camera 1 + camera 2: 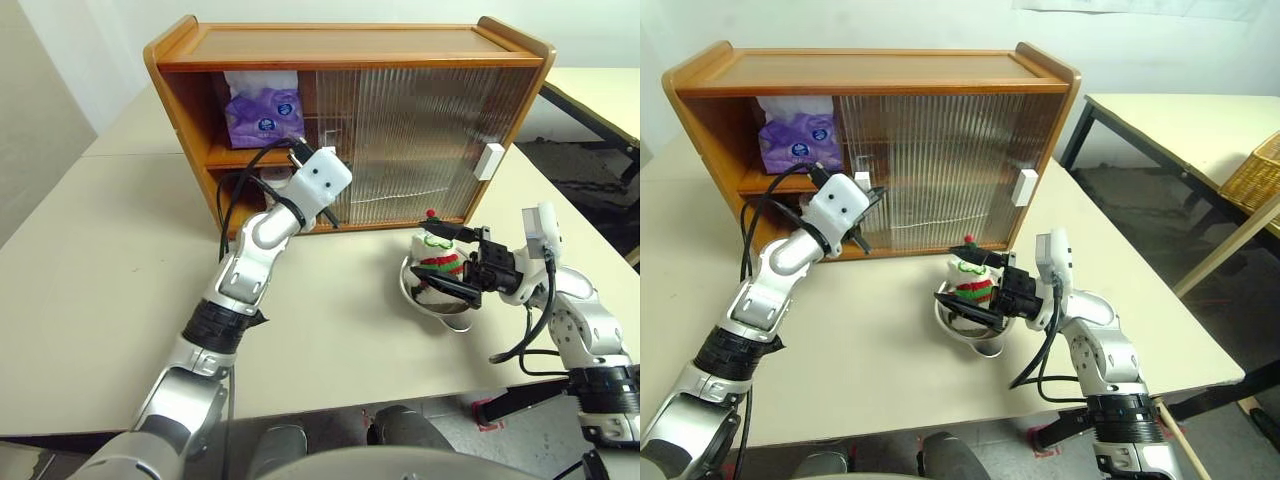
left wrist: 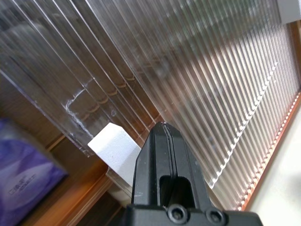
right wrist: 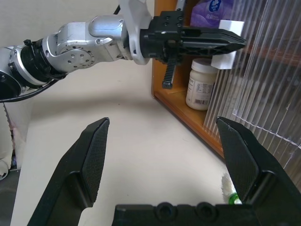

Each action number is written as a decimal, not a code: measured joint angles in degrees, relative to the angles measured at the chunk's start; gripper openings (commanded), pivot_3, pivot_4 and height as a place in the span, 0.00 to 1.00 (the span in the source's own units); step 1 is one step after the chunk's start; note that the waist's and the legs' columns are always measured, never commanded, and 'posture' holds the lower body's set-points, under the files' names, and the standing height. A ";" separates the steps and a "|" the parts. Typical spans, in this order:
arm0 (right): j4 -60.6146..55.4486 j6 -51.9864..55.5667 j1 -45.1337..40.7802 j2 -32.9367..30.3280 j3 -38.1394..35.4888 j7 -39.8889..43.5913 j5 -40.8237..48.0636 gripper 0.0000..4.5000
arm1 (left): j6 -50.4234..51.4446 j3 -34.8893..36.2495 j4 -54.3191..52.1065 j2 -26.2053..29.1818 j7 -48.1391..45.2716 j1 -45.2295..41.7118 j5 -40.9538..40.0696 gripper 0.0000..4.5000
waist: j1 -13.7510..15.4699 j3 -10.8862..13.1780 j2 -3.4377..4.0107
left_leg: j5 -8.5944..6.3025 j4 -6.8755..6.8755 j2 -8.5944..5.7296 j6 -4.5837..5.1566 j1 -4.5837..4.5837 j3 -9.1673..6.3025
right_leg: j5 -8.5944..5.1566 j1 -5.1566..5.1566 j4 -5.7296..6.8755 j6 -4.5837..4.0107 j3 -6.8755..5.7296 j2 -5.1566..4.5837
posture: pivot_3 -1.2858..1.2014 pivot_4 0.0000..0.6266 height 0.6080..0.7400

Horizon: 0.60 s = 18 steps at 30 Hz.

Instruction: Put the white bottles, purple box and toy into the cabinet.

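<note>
Left gripper (image 3: 225, 41): jaws clenched together, holding nothing. Its tip sits at the white handle (image 2: 114, 146) on the edge of the left sliding door (image 2: 108, 70), at the boundary of the cabinet's open bay; whether it presses the handle cannot be told.

Right gripper (image 1: 455, 262): fingers (image 3: 91, 157) spread wide, released, nothing between them. It points across the table toward the other arm and holds its fingers side by side, the toy (image 1: 440, 262) low by the right one, without closing on it.

Toy: white plush with red-and-green scarf and red bobble, sitting in a metal bowl (image 1: 425, 300) on the table (image 1: 110, 260), in front of the cabinet's right half.

Cabinet (image 1: 350, 45): both ribbed doors cover the middle and right; the left bay stands open. A second white handle (image 1: 489, 160) sits on the right door's far edge.

Box (image 1: 264, 112): purple, on the upper shelf in the open bay, tissue showing at its top.

Bottle (image 3: 201, 89): one white jar with a printed label stands on the lower level of the open bay, just behind the door edge. A second one cannot be made out.
</note>
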 measured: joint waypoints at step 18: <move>0.60 0.06 -0.50 0.08 1.24 0.79 0.00 1.00 | 5.36 8.25 -4.18 6.06 1.23 4.45 -0.41 0.01 | 0.29 0.03 -0.02 | 0.11 -0.18 0.00 -0.17 0.28 0.00 | 0.04 -0.07 0.26 -0.05 -0.03 0.01 | 0.48 0.00 1.00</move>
